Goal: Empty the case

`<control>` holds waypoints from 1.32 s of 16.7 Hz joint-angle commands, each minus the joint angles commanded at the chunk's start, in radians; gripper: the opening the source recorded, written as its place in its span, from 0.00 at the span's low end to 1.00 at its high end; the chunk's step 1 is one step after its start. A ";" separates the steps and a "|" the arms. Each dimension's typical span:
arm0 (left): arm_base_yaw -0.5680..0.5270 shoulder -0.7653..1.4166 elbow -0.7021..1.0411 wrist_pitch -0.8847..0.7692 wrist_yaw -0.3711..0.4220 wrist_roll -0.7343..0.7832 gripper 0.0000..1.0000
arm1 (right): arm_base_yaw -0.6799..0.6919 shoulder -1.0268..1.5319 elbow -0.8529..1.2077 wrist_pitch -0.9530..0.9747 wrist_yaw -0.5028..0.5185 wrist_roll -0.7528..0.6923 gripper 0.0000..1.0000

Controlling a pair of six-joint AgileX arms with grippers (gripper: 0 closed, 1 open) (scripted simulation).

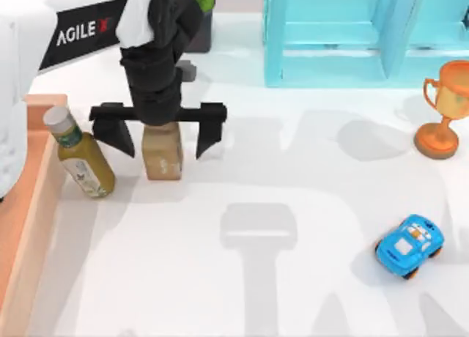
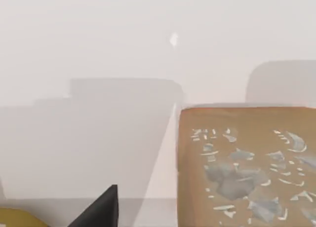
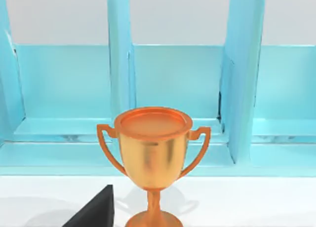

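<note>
The case (image 1: 35,205) is at the table's left edge; I see its tan right wall and a strip of its floor, and the rest is cut off or hidden by my left arm. A yellow-green bottle (image 1: 82,160) with a white cap stands on the table against that wall's outer side. My left gripper (image 1: 163,154) is open, one black finger on each side of a small brown block (image 1: 162,155) that stands on the table. The left wrist view has the block's printed face (image 2: 247,172) close up. My right gripper (image 3: 94,212) faces an orange trophy (image 3: 153,153).
A turquoise shelf unit (image 1: 344,36) stands at the back right, with the trophy (image 1: 442,110) in front of it at the far right. A blue toy car (image 1: 410,245) sits at the front right. A dark pot with a green plant (image 1: 196,11) is behind my left arm.
</note>
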 joint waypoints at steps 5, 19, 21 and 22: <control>-0.025 -0.020 0.109 -0.068 -0.018 0.055 1.00 | 0.000 0.000 0.000 0.000 0.000 0.000 1.00; 0.002 -0.046 0.248 -0.279 -0.001 0.000 1.00 | 0.000 0.000 0.000 0.000 0.000 0.000 1.00; 0.031 -0.072 0.249 -0.244 -0.007 0.042 1.00 | 0.000 0.000 0.000 0.000 0.000 0.000 1.00; 0.060 -0.092 0.243 -0.226 -0.013 0.072 1.00 | 0.000 0.000 0.000 0.000 0.000 0.000 1.00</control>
